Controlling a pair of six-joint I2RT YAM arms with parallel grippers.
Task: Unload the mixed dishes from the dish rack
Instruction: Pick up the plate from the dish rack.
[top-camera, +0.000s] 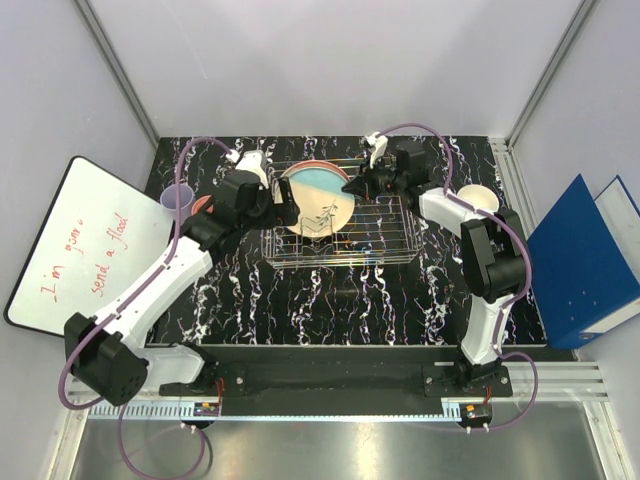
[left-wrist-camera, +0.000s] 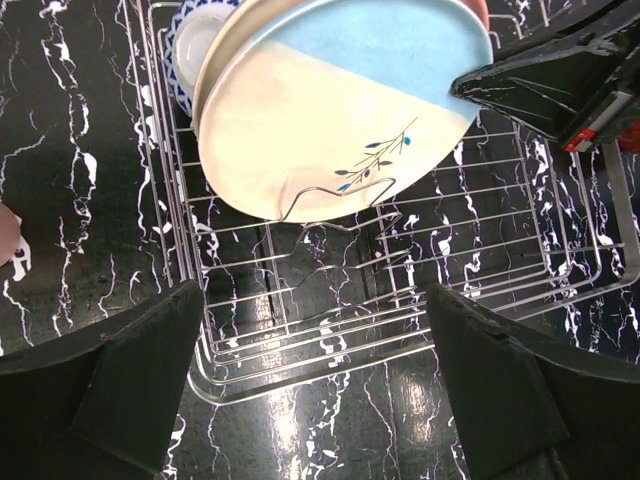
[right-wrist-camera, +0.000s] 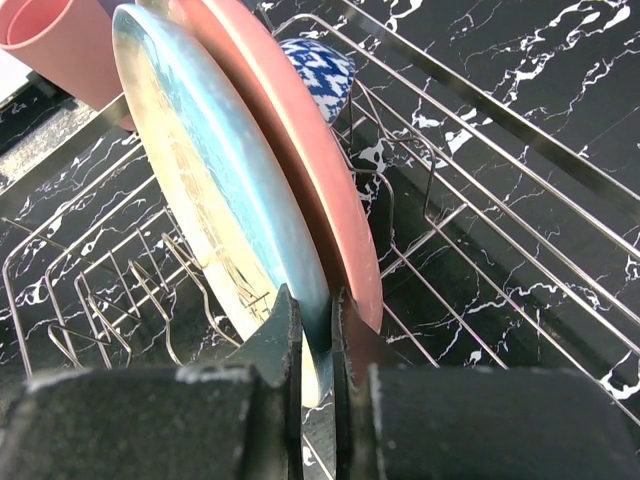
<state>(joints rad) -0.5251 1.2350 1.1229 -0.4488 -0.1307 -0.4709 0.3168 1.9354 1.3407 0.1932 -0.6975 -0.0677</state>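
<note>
In the dish rack (top-camera: 392, 240), the right claw (right-wrist-camera: 315, 305) is pinching the cream-and-blue plate (right-wrist-camera: 200, 170) by its rim; the left claw (left-wrist-camera: 312, 300) is hovering, spread wide.

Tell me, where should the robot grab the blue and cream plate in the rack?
By its thin rim, on the right edge. The blue and cream plate stands tilted on edge in the rack, with the pink plate close behind, so only the rim fits between fingers. The right gripper straddles that rim edge-on.
</note>
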